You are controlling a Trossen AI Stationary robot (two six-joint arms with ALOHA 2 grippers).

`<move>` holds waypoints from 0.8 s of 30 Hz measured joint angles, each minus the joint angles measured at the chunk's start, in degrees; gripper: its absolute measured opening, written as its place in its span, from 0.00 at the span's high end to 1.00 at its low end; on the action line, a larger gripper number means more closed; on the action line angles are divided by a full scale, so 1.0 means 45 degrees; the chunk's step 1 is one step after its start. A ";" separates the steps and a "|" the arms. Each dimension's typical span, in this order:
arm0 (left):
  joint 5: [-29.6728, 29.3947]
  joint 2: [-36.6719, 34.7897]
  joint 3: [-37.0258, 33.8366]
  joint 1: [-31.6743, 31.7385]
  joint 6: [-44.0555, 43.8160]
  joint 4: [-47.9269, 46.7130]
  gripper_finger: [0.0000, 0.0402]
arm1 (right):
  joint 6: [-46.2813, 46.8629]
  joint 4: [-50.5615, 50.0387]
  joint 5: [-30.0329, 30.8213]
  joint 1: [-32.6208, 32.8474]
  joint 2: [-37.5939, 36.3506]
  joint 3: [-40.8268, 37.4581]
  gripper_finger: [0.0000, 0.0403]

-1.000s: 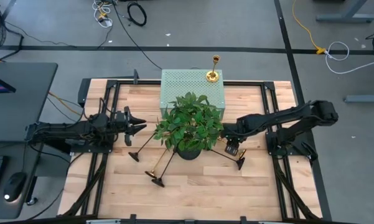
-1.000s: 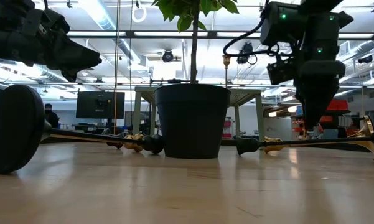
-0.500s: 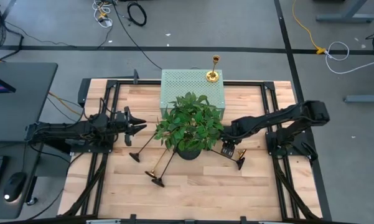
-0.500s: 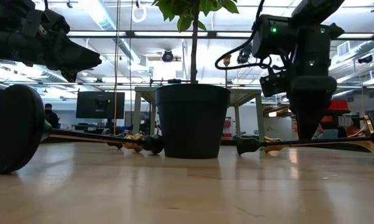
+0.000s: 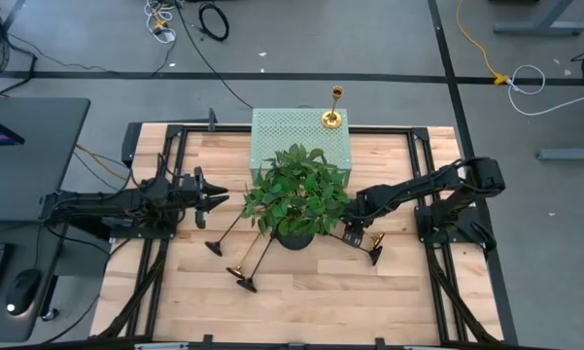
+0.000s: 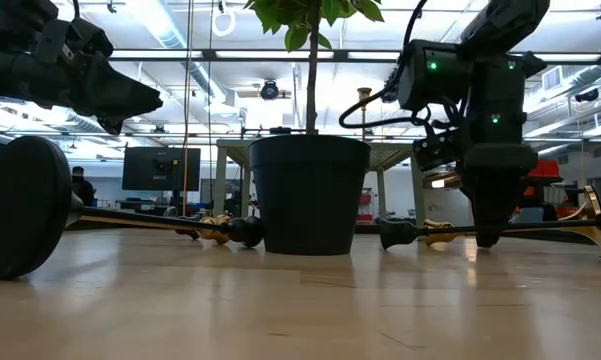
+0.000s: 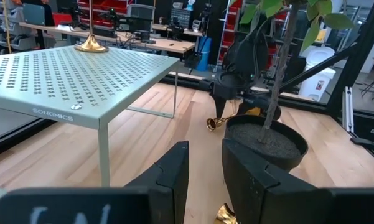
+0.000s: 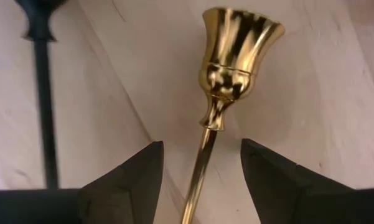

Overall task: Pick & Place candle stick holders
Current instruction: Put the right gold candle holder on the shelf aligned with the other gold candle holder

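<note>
A gold candlestick [image 8: 236, 43] lies on its side on the table to the right of the potted plant [image 5: 296, 199], next to a black one [image 8: 42, 81]. My right gripper [image 8: 202, 180] is open, low over the table [image 6: 490, 232], one finger on each side of the gold stem below its cup, apart from it. Another gold candlestick [image 5: 332, 107] stands upright on the pale green perforated box [image 5: 282, 136]. Two black candlesticks and a gold one [image 5: 241, 261] lie left of the pot. My left gripper [image 5: 217, 198] is open and empty above them.
The plant's leaves overhang the pot and hide parts of the lying candlesticks. The pot [image 6: 310, 195] stands close beside my right gripper. The green box [image 7: 68, 81] stands behind the plant at the far edge. Bare wood [image 5: 311, 301] lies toward the near edge.
My right gripper has come down toward the table and a little toward the plant pot, ending low over the lying gold candlestick. The candlesticks have stayed where they were.
</note>
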 joint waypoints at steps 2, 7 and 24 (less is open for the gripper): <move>-0.0004 -0.0002 0.0000 0.0000 0.0005 -0.0006 0.75 | -0.0005 0.0022 0.0131 0.0000 0.0126 0.0003 0.47; -0.0001 0.0002 0.0000 0.0000 0.0005 -0.0020 0.75 | -0.0005 0.0077 0.0361 0.0010 0.0144 0.0003 0.47; 0.0000 0.0002 0.0000 0.0000 0.0005 -0.0030 0.75 | -0.0044 0.0085 0.0597 -0.0010 0.0146 -0.0016 0.64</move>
